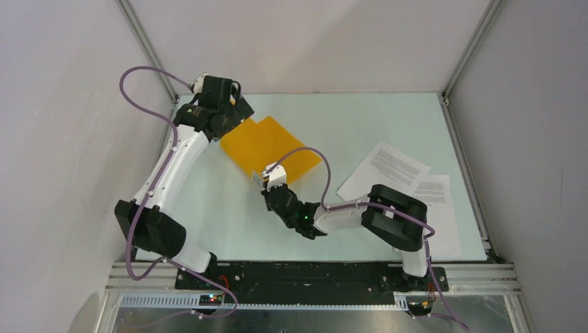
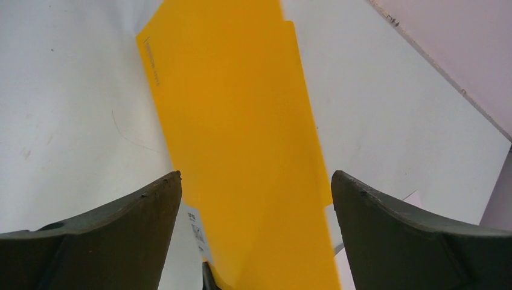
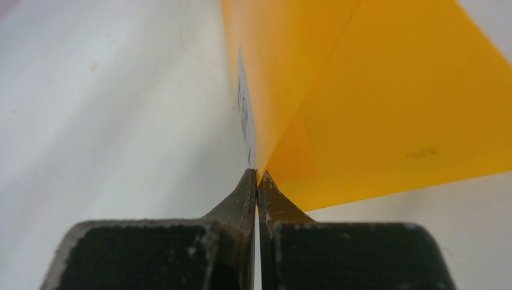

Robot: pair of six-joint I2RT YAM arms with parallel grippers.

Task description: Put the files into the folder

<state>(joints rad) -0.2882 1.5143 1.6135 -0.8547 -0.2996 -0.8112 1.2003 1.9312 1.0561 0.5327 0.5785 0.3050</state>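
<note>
Folder [image 1: 270,142] lies left of centre on the table [image 1: 229,229], files [image 1: 395,173] well to its right; right gripper [image 3: 258,178] clamped on its labelled cover corner, left gripper [image 2: 256,181] spread wide above it; it looks thin, light, bendy and slick, likely best pinched at an edge.

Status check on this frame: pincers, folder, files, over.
Right pincer shut on folder cover corner, cover partly raised. Left pincer open above folder's far end. Files outside folder, to its right. No obstruction seen.
</note>
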